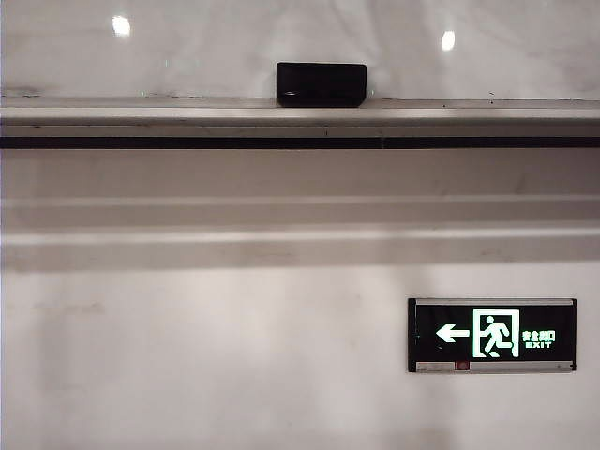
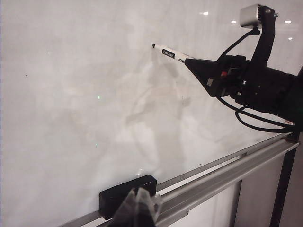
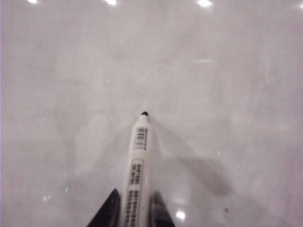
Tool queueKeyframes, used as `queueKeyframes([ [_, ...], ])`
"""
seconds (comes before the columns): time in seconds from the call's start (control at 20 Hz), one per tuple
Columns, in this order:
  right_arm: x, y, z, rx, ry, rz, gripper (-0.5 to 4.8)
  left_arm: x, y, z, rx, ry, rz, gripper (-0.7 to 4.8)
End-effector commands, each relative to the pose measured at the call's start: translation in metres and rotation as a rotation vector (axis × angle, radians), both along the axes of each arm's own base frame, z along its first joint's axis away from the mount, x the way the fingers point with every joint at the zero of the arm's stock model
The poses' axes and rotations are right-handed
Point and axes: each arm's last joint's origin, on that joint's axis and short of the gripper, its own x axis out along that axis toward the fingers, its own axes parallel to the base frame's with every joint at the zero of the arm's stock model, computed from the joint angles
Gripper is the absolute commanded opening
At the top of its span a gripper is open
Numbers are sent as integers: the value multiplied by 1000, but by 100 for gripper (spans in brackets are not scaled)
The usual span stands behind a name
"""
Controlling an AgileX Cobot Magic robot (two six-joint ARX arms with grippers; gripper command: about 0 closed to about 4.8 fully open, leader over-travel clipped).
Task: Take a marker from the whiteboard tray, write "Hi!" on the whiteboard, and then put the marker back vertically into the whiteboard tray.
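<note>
The whiteboard [image 2: 85,94] fills most of each wrist view: a glossy white panel, faintly smudged, with round ceiling lights reflected in it. No finished writing can be made out on its surface.

Below it the whiteboard tray [image 1: 187,114] runs as a long grey-silver ledge across the exterior view, with a dark strip under it. In the left wrist view the same tray [image 2: 227,172] slants across the lower part of the picture.

A black eraser block [image 1: 321,83] sits on the tray against the board. On the wall beneath hangs a green exit sign [image 1: 492,335].

The right arm is not seen in the exterior view. In the left wrist view the right tool [image 2: 191,60] is raised before the board, well above the tray, its black fingers clamped on the marker [image 2: 169,53]. The right wrist view confirms the grip: both fingers [image 3: 108,210] press the white barrel of the marker [image 3: 137,165] from either side.

The marker's cap is off. Its dark tip points at the board and appears to touch it or stand just off it; contact cannot be confirmed.

The left tool [image 2: 138,208] shows only as a blurred shape in front of the eraser block [image 2: 127,194]; it is closed.
</note>
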Motion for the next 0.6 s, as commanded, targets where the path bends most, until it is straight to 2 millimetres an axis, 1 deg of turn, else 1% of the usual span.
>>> queueKeyframes([
  [0.05, 0, 0, -2, -17, 29, -5, -1, -2, 1, 3, -12, -16, -2, -6],
  [0.6, -1, -1, -9, -56, 119, -27, -1, -2, 1, 3, -12, -16, -2, -6],
])
